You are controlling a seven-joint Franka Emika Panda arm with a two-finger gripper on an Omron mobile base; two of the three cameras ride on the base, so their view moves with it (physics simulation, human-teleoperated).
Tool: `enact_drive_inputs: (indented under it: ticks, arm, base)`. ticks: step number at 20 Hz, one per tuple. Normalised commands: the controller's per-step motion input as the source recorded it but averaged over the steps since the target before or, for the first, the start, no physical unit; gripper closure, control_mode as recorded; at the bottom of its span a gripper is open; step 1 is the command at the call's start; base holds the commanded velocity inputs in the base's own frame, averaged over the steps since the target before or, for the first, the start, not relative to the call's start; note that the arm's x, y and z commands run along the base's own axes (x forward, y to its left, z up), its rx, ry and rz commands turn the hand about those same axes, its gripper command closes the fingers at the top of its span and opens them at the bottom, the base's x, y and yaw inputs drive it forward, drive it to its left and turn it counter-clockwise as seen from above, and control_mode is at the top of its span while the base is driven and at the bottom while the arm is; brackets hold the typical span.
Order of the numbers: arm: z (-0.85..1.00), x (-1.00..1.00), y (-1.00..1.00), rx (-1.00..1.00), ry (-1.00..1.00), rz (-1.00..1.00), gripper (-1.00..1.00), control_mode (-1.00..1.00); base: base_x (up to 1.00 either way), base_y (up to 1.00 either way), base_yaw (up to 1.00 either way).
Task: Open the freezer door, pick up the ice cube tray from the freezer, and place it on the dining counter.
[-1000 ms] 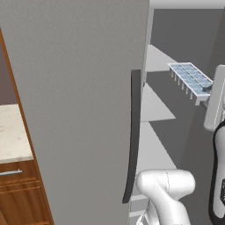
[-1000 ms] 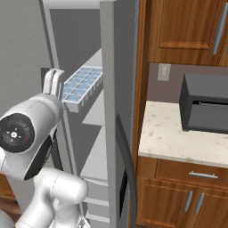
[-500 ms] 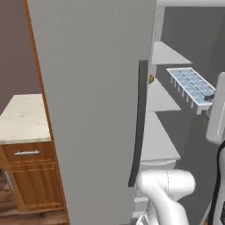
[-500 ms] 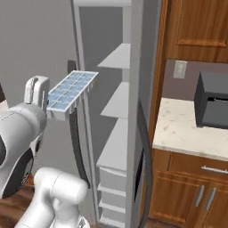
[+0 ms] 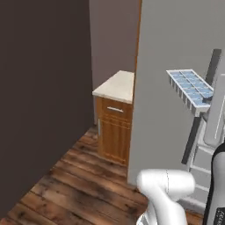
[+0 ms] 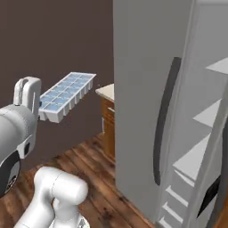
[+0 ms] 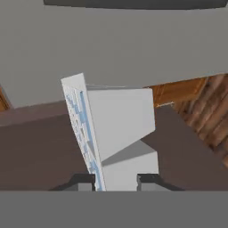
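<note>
While hand (image 7: 116,180) grips ice cube tray (image 6: 67,95), wood floor (image 5: 79,184) below, brown wall (image 5: 39,96) nr.

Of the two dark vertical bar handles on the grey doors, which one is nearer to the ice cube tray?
In the left base view, the handle passing directly behind the ice cube tray, not the lower one at the right edge.

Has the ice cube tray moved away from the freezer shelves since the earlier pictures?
Yes. The ice cube tray is now carried left past the freezer door, away from the shelves.

You've got a pale blue-white gridded ice cube tray (image 6: 67,95), a matte grey freezer door (image 6: 142,98) with dark bar handle (image 6: 164,120) — and a brown wooden cabinet (image 5: 115,132), cream-topped.
</note>
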Motion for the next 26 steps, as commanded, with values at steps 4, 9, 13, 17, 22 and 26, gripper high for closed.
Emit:
enact_drive_inputs:
  ticks: [4, 9, 13, 17, 22, 26]
  arm:
    - [0.0, 0.0, 0.0, 0.0, 0.0, 0.0, 1.0, 1.0]
    - [0.0, 0.0, 0.0, 0.0, 0.0, 0.0, 1.0, 1.0]
    - [0.0, 0.0, 0.0, 0.0, 0.0, 0.0, 1.0, 1.0]
    - [0.0, 0.0, 0.0, 0.0, 0.0, 0.0, 1.0, 1.0]
    - [0.0, 0.0, 0.0, 0.0, 0.0, 0.0, 1.0, 1.0]
    - [0.0, 0.0, 0.0, 0.0, 0.0, 0.0, 1.0, 1.0]
  base:
    - [-0.24, 0.22, 1.0]
    - [-0.19, 0.09, 1.0]
    - [-0.16, 0.0, 1.0]
    - [-0.17, 0.0, 1.0]
    - [-0.19, 0.02, 1.0]
    - [-0.21, 0.15, 1.0]
